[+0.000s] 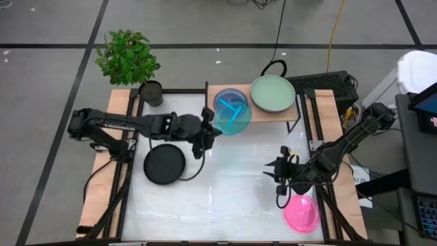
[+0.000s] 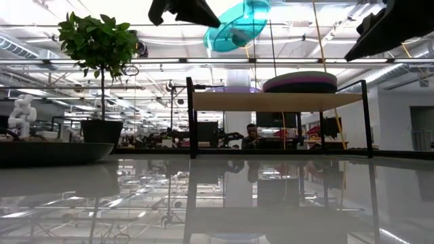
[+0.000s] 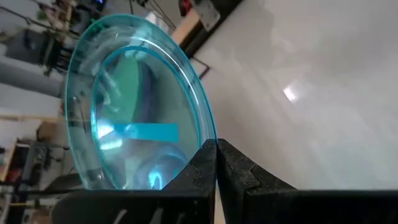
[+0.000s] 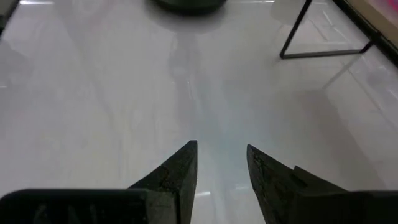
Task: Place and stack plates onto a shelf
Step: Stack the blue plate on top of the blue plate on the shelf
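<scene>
My left gripper (image 1: 213,130) is shut on a clear cyan plate (image 1: 233,117), held tilted in the air over the left half of the shelf (image 2: 271,102). A purple plate (image 1: 225,100) lies on the shelf under it. A sage green plate (image 1: 272,93) tops a low stack on the shelf's right half. A black plate (image 1: 164,165) lies flat on the table at left, and a pink plate (image 1: 301,212) at the near right corner. My right gripper (image 4: 221,163) is open, hovering well above bare table beside the pink plate. My left gripper pinches the cyan plate's rim (image 3: 205,142) between its two fingers (image 3: 245,171), at the edge toward the table's left. The fingers come roughly level from the table's left. The plate is lifted clear and tilted steeply, its far edge (image 2: 254,8) highest above the shelf.
A potted plant (image 1: 130,58) in a dark pot (image 1: 151,92) stands at the table's far left corner. The shelf's thin black legs (image 4: 292,31) stand ahead of my right gripper. Open white tabletop (image 1: 225,191) lies between the black and pink plates.
</scene>
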`<state>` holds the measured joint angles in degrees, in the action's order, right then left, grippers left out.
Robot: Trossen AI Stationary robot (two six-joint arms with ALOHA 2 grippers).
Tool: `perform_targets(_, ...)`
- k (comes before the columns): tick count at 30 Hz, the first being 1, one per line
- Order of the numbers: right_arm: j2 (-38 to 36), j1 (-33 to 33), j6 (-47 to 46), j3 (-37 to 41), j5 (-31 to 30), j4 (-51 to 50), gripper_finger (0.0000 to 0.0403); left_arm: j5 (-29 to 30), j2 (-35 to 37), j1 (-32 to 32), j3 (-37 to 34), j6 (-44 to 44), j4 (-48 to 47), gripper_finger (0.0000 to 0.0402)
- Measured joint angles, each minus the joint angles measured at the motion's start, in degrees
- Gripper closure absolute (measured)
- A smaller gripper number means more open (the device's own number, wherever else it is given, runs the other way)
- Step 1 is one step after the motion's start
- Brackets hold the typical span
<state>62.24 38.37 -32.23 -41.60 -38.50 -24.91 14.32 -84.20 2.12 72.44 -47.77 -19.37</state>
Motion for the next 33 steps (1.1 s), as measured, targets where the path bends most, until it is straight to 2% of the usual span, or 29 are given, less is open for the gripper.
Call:
perform_targets(9,0.0,0.0,2.1,0.0,1.3,5.4,0.0282,-3.7,-0.1,-6.7,1.1,-5.2,-2.1,0.0396)
perform_targets(16,0.0,0.0,3.2,0.0,1.3,6.9,0.0282,-7.3,-0.1,-9.4,1.1,-11.8,1.0,0.0396)
perform_targets(22,0.0,0.0,5.2,0.0,1.3,7.0,0.0282,-7.0,-2.6,-13.0,1.0,-10.4,0.9,0.0396)
perform_targets(33,-0.3,0.0,6.1,0.0,1.4,6.5,0.0282,-7.0,-6.7,-14.6,1.1,-10.0,2.6,0.0396)
